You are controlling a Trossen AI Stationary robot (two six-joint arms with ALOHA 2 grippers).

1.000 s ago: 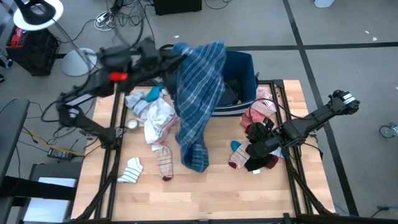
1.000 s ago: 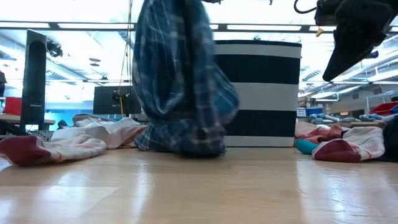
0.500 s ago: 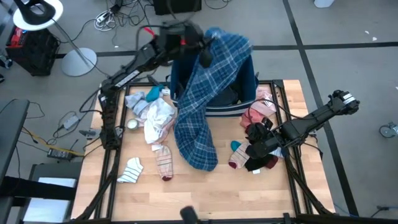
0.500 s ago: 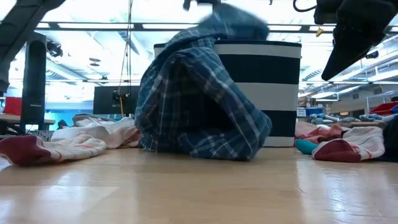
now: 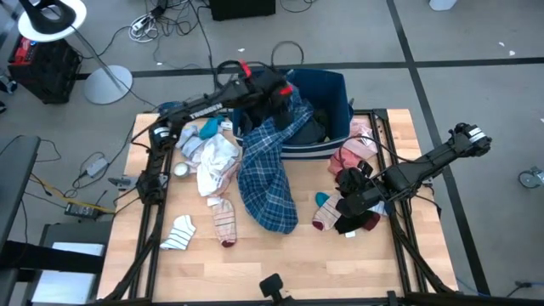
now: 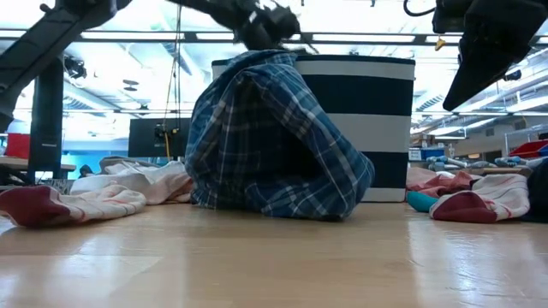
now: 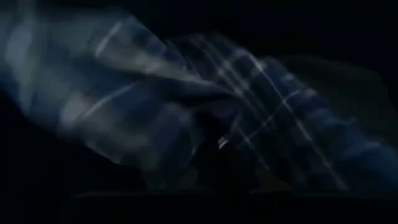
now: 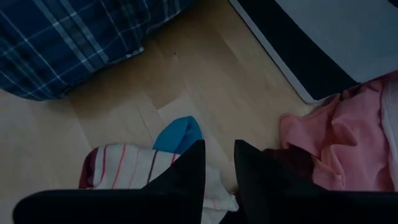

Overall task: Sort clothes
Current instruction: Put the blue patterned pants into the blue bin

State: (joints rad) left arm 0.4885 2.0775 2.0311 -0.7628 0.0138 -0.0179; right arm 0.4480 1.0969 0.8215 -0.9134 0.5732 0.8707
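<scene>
- High view: the left gripper (image 5: 274, 95) has come down over the near rim of the dark blue bin (image 5: 336, 85) after swinging across from the table's left side a second ago. The blue plaid shirt (image 5: 265, 166) is no longer hoisted up; its top end is draped over the bin's front edge and the rest trails out across the table (image 5: 297, 263). The jaws look close to shut, but I can't tell whether they still pinch the cloth or have just let it go. The right gripper (image 5: 348, 210) hasn't budged, parked low over the striped socks (image 5: 327, 217) and pink pieces (image 5: 355, 153) on the right.
- Low view: the shirt has slumped from a hanging column into a heap leaning against the bin's striped front.
- Left wrist view: dark, just plaid folds right up close. No fingers to make out.
- Right wrist view: both fingers (image 8: 186, 171) sit with a narrow gap and nothing between them, above a striped sock with a dark red toe (image 8: 180, 134).
- My take: the shirt is only half delivered. Most of it is still outside the bin, so it probably needs another lift or push.
</scene>
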